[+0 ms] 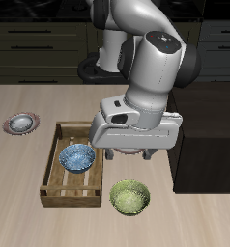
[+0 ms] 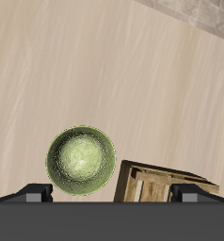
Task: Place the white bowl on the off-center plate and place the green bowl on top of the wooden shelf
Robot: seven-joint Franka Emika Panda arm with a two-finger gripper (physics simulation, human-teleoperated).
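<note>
The green bowl [image 1: 130, 198] stands on the table near the front edge, beside the slatted tray; it also shows in the wrist view [image 2: 81, 162]. My gripper [image 1: 136, 154] hangs above the table, a little farther back than the bowl, and touches nothing. In the wrist view the gripper [image 2: 112, 194] has its fingertips [image 2: 34, 193] wide apart and is empty. The white bowl [image 1: 21, 122] sits on a plate with a reddish rim [image 1: 10, 126] far off to the side. The dark wooden shelf [image 1: 210, 135] stands beside the arm. A second plate is partly visible beneath the gripper.
A pale slatted wooden tray [image 1: 59, 188] lies between the white bowl and the green bowl and holds a blue patterned bowl [image 1: 76, 157]. Its corner shows in the wrist view [image 2: 166, 184], next to the green bowl. Dark cabinets run behind the table.
</note>
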